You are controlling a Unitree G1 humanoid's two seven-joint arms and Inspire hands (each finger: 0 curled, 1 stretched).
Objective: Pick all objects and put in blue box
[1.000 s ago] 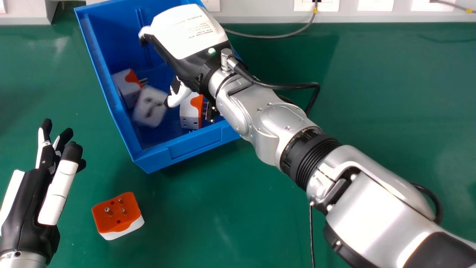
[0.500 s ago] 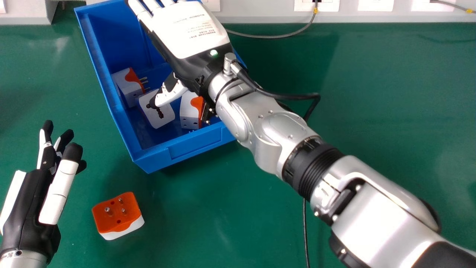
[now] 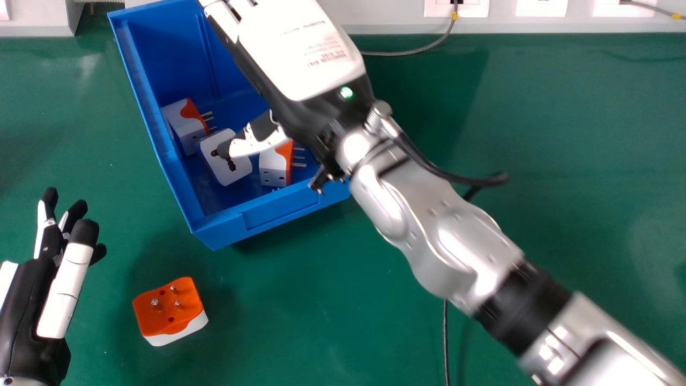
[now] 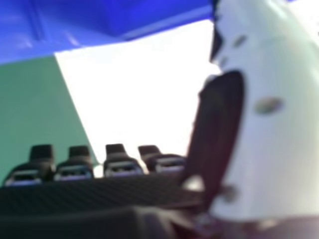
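Green table (image 3: 563,134) holds a blue box (image 3: 143,99) with three plug adapters (image 3: 185,126). Another adapter (image 3: 166,308) lies near the left hand (image 3: 32,316). The right hand (image 3: 305,48) is over the box. Both have open fingers.

box (image 3: 222,234): smooth plastic, kinda satin, under the right fingers (image 3: 221,15)
adapter (image 3: 185,325): smooth plastic, shiny metal pins (image 3: 155,303), near the left fingers (image 3: 65,284)
counter (image 3: 364,316): smooth, a bit glossy
right forearm (image 3: 455,252): polished-looking metal
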